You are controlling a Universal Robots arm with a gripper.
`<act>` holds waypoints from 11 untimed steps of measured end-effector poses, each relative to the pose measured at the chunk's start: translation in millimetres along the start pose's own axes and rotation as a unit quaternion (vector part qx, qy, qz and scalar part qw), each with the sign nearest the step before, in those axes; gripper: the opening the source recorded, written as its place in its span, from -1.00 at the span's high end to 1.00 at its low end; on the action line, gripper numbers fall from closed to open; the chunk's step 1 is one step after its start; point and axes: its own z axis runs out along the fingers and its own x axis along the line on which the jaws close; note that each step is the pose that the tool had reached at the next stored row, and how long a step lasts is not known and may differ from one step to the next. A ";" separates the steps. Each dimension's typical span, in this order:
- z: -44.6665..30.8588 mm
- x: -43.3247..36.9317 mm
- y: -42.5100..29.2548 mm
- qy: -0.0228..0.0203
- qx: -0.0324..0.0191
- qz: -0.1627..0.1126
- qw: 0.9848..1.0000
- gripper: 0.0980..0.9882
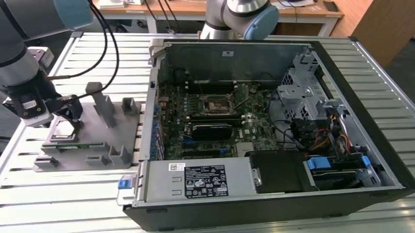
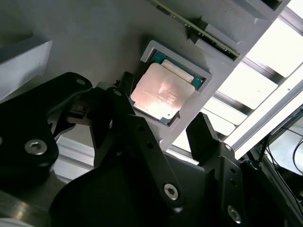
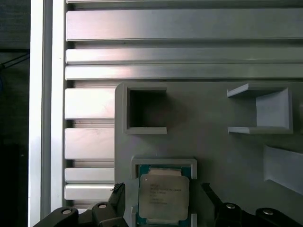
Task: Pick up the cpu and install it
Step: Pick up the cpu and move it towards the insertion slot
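The claw (image 1: 70,120) hangs spread wide over the grey fixture block (image 1: 97,148), with one black finger (image 2: 135,123) on either side of the cpu (image 2: 163,92); both wrist views show a gap between each fingertip and the chip's edge, so nothing is gripped. The cpu lies flat, silvery top up, seated in a shallow square pocket of the fixture, right between the claw's fingers and under its palm. Just past the cpu from the claw, a thin green circuit strip (image 2: 189,23) stands on edge in a slot of the same block, and the first wrist view shows an open square pocket (image 3: 147,109) near the cpu's pocket. The fixture rests on a slatted metal table (image 1: 58,194). Well apart from the claw, towards the exterior view's right, stands the opened computer case (image 1: 363,97), with the motherboard's square socket (image 1: 217,103) inside it
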 end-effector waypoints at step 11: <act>9.7 -0.1 -0.5 0.000 0.000 0.000 1.000 -0.36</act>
